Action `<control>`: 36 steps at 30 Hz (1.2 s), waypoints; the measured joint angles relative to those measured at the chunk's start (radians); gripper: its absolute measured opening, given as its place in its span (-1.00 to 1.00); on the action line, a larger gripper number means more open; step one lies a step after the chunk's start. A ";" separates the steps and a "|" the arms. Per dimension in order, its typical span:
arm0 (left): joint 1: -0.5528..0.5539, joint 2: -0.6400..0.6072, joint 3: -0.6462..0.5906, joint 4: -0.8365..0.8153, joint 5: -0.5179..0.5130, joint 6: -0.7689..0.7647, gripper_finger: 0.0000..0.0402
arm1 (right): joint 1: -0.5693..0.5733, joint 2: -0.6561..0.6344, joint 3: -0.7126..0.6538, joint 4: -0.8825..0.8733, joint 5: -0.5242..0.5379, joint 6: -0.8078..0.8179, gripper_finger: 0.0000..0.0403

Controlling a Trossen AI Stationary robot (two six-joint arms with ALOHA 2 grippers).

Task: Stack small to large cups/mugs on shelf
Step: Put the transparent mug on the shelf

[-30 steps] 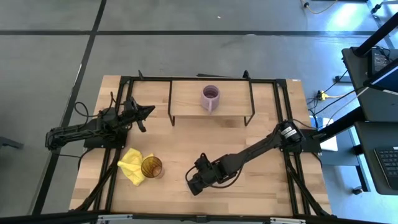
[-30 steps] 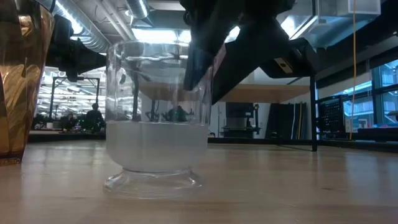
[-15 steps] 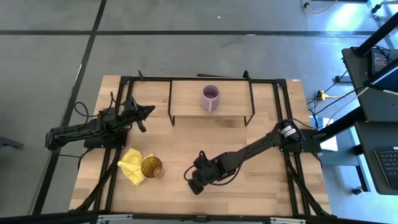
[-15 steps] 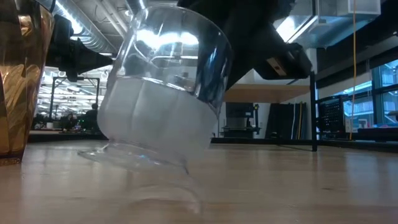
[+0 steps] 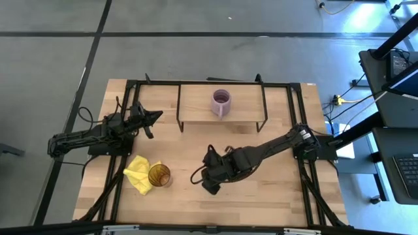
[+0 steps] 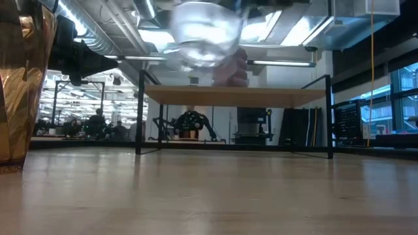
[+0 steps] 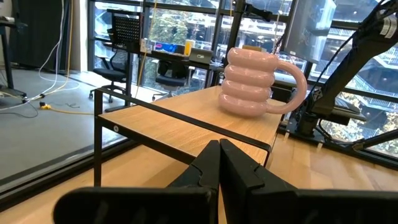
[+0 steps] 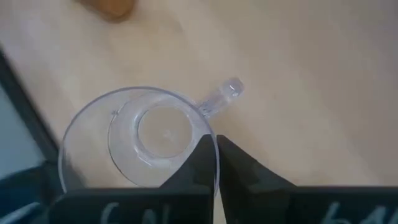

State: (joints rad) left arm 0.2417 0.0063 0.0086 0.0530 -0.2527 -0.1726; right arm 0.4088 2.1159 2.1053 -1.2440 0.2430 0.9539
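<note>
High view: the wooden tabletop fills the centre, the light-wood shelf at its upper middle carrying the purple mug. Lower left stands the amber ribbed tumbler touching a yellow cloth. Right gripper, lower centre, pinches the clear glass cup's rim, lifted. Left gripper, fingers pressed together, waits upper left.

Clear glass cup raised off the tabletop, hanging high, gripped at its rim by right pincer

Glass cup blurred; amber tumbler cropped.
</note>
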 joint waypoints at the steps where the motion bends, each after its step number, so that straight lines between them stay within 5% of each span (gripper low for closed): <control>1: 0.000 0.000 0.000 0.000 0.000 0.000 -1.00 | 0.000 0.000 0.036 -0.049 0.022 -0.023 -0.97; 6: 0.000 0.000 0.000 0.000 0.000 0.000 -1.00 | 0.004 -0.002 0.138 -0.167 0.009 -0.186 -0.95; 14: 0.000 0.000 0.000 0.000 0.000 0.000 -1.00 | 0.006 0.000 0.067 -0.145 -0.207 -0.436 -0.94; 21: 0.000 0.000 0.000 0.000 0.000 0.000 -1.00 | 0.003 0.001 -0.008 -0.054 -0.185 -0.637 -0.94; 27: 0.000 0.000 0.000 0.000 0.000 0.000 -1.00 | -0.033 0.002 -0.092 0.039 -0.267 -0.622 -0.94; 36: 0.000 0.000 0.000 0.000 0.000 0.000 -1.00 | -0.040 0.001 -0.204 0.188 -0.238 -0.577 -0.94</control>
State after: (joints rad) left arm 0.2420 0.0063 0.0086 0.0528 -0.2527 -0.1726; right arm 0.3689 2.1171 1.9015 -1.0564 0.0054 0.3767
